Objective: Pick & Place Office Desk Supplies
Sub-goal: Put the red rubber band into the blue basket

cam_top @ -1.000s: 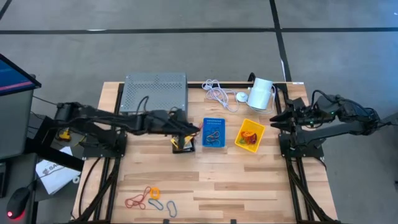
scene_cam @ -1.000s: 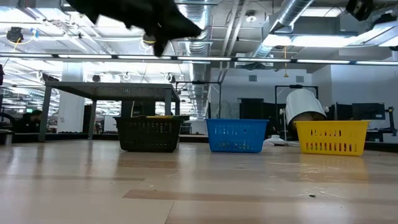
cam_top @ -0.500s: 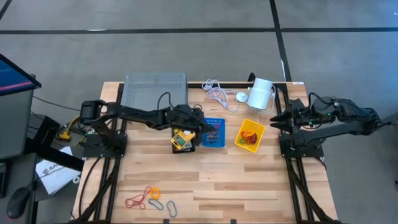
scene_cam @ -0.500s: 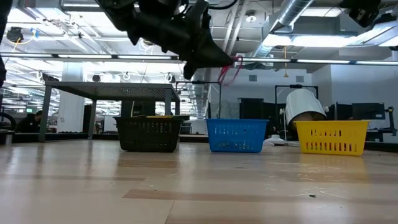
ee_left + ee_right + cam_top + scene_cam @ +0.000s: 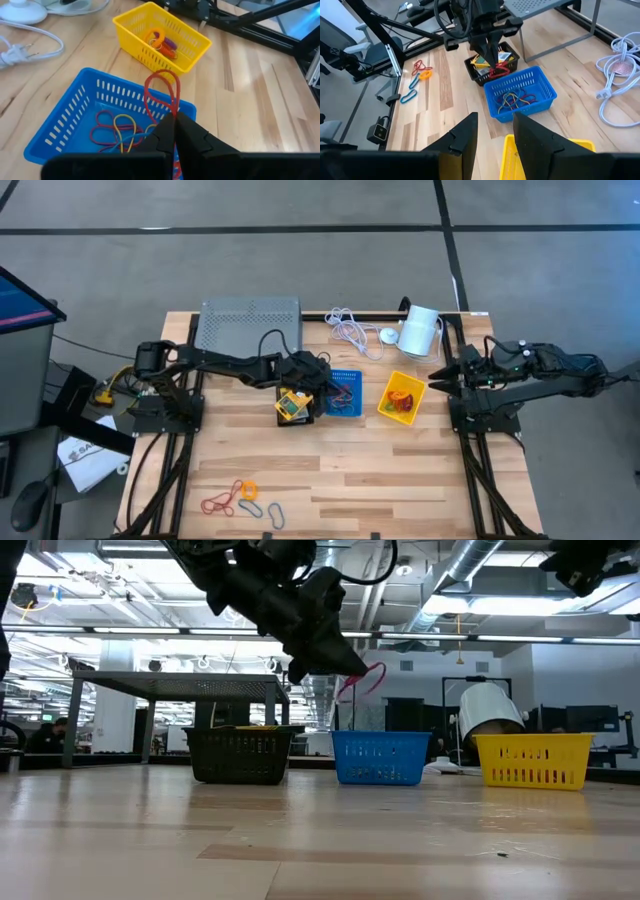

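- High view: my left gripper (image 5: pixel 322 383) hangs above the near-left edge of the blue slotted plastic bin (image 5: pixel 345 392), between it and the black mesh bin (image 5: pixel 294 407).
- My left jaws are pinched shut on a thin red rubber loop (image 5: pixel 163 93), which stands up from the tips over the blue bin's rim.
- Low view: the red loop (image 5: pixel 362 679) hangs clear in the air above the blue bin (image 5: pixel 380 757), touching nothing below it.
- Inside the blue bin lie more thin loops, red, yellow and blue (image 5: pixel 119 131), tangled on its floor.
- The black mesh bin holds yellow card packets (image 5: pixel 290 405).
- The yellow slotted plastic bin (image 5: pixel 401 398) stands just right of the blue one on the wooden surface (image 5: pixel 380 460); orange and purple loops (image 5: pixel 161 40) lie in it.
- At the near-left part of the surface, well apart from the bins, lies a cluster of loose loops: red, orange and blue-grey (image 5: pixel 240 498).
- My right gripper (image 5: pixel 437 375) waits at the right edge of the surface, just beside the yellow bin; its jaws stand partly apart and hold nothing.
- Behind the bins sit a grey perforated metal box (image 5: pixel 250 325), a coiled white cable (image 5: pixel 352 330) and a white cylinder device (image 5: pixel 420 330).
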